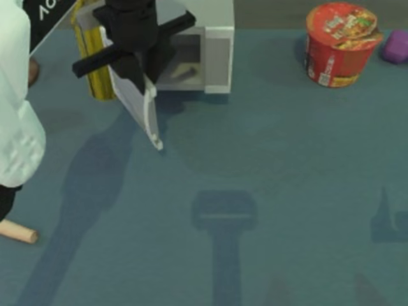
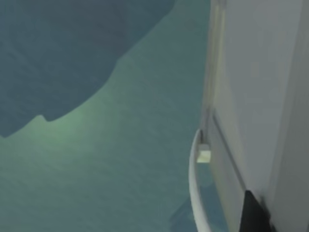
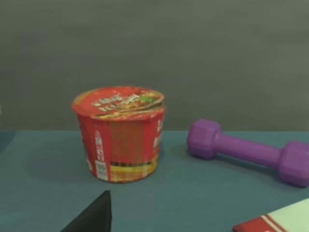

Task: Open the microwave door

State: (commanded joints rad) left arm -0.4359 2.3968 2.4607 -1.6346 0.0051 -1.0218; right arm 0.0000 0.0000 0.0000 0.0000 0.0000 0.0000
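Overhead, left hand (image 1: 141, 60) at swung-out microwave door (image 1: 137, 102); finger spread not discernible.

White-grey microwave (image 1: 213, 57), red printed noodle cup (image 3: 120, 133), purple dumbbell (image 3: 251, 151), teal table (image 1: 287, 191).

My left arm reached across to the far left part of the table. Its black left hand (image 1: 137, 64) pointed down at the top edge of the microwave door (image 1: 143, 105), with the fingers on either side of that edge. My right arm was out of the top view.
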